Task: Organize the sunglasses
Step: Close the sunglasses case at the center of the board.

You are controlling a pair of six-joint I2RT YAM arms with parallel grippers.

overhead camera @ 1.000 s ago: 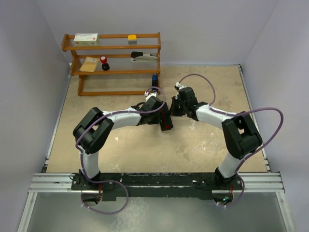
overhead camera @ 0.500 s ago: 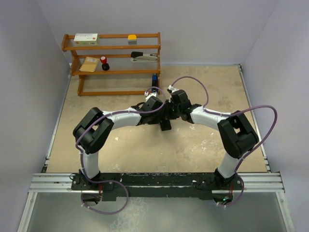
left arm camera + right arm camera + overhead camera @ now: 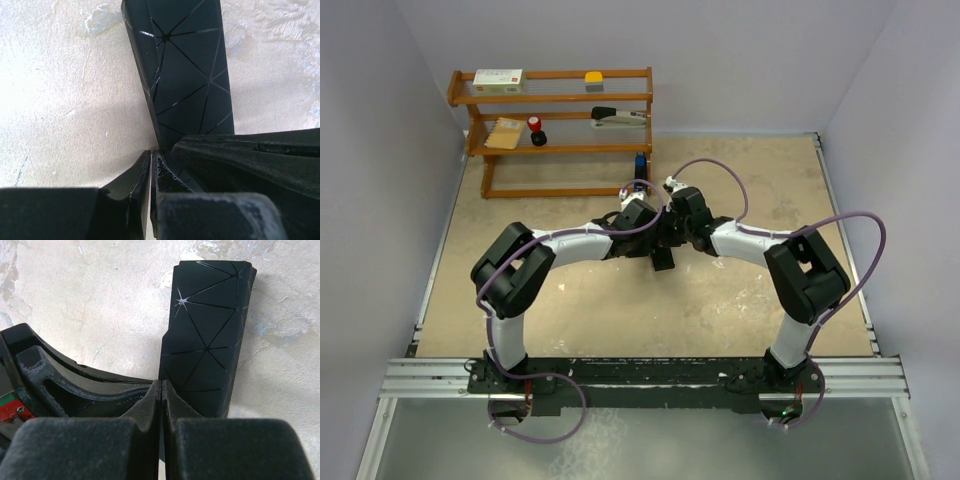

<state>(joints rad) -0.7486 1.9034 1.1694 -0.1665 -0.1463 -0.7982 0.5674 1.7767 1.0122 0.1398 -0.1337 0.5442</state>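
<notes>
Both grippers meet at the black case point(image 3: 187, 75), mid-table point(image 3: 570, 300).
Left gripper point(image 3: 150, 165): clenched on the case's near edge. Right gripper point(image 3: 161, 390): fingers pressed together at the case's edge from the other side, can't tell if anything is pinched. Sunglasses: hidden in all views, location can't be told.

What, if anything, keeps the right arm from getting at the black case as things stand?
Probably nothing, so yes: the right tool sits at the black case's edge, fingers pressed together; the left tool alongside does not seem to block it.
</notes>
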